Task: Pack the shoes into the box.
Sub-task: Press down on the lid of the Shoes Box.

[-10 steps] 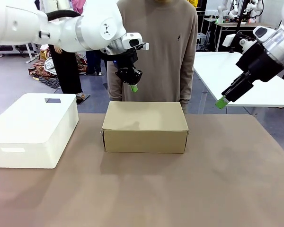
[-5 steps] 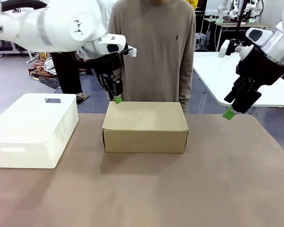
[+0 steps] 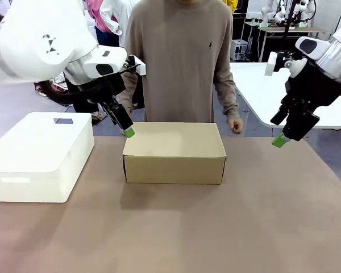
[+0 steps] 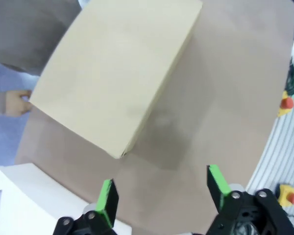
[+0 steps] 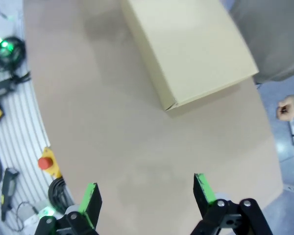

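My left hand hangs just off the far left corner of the box, fingers spread wide with nothing between them; from its wrist camera the box's top lies ahead and its near corner edge sits just beyond the fingertips. My right hand is well off to the box's right, above the far right part of the bench, also spread wide and empty; its camera shows open brown surface directly under it and the box further ahead. Bare room runs all along the box's near side. A white box stands apart to the left of my left hand.

The box is plain brown cardboard, lid shut flat, edges crisp.

A person in a beige sweater stands just behind the box, one hand near its far right corner. White tables stand in the room beyond.
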`<action>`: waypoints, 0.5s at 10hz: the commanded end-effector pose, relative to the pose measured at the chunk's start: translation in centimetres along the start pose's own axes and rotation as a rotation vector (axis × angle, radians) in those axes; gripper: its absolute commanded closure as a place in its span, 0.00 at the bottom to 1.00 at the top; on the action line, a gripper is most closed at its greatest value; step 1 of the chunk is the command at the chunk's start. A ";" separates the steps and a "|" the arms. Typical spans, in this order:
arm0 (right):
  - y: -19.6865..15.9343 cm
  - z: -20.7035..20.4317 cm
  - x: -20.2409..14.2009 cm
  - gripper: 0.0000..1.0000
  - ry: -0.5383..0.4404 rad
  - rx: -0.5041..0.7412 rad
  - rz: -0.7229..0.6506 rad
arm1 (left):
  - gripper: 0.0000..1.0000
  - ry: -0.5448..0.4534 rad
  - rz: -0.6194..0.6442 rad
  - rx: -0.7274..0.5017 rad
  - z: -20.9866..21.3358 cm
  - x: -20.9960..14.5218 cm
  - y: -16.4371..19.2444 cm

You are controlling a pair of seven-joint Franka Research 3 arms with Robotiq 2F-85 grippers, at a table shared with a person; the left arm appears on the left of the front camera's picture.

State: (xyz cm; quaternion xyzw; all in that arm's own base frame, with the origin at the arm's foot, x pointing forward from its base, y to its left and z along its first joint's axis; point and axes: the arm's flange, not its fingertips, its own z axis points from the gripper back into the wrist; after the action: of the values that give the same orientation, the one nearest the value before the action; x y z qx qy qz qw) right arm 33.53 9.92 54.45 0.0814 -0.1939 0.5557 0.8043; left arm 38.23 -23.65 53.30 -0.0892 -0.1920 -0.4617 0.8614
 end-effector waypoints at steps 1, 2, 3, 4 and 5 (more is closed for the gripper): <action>1.5 -0.5 -0.6 0.00 -0.036 -0.081 -0.079 | 0.00 -0.096 0.057 0.018 -0.6 -1.6 -1.1; 1.7 -0.6 -0.6 0.00 -0.041 -0.077 -0.079 | 0.00 -0.105 0.058 0.024 -0.3 -1.2 -1.3; 1.9 -0.8 -0.8 0.00 -0.035 -0.087 -0.083 | 0.00 -0.099 0.069 0.040 0.1 -0.9 -1.6; 2.1 -0.9 -0.7 0.00 -0.038 -0.102 -0.094 | 0.00 -0.111 0.066 0.052 0.5 -0.5 -1.8; 2.2 -0.9 -0.7 0.00 -0.047 -0.096 -0.096 | 0.00 -0.121 0.060 0.053 0.6 0.0 -1.6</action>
State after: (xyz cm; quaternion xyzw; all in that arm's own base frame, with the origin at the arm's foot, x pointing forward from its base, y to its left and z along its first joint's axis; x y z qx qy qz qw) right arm 31.87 9.91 53.46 0.0731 -0.2277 0.5171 0.8218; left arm 36.48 -24.31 53.54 -0.1045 -0.2461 -0.4262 0.8642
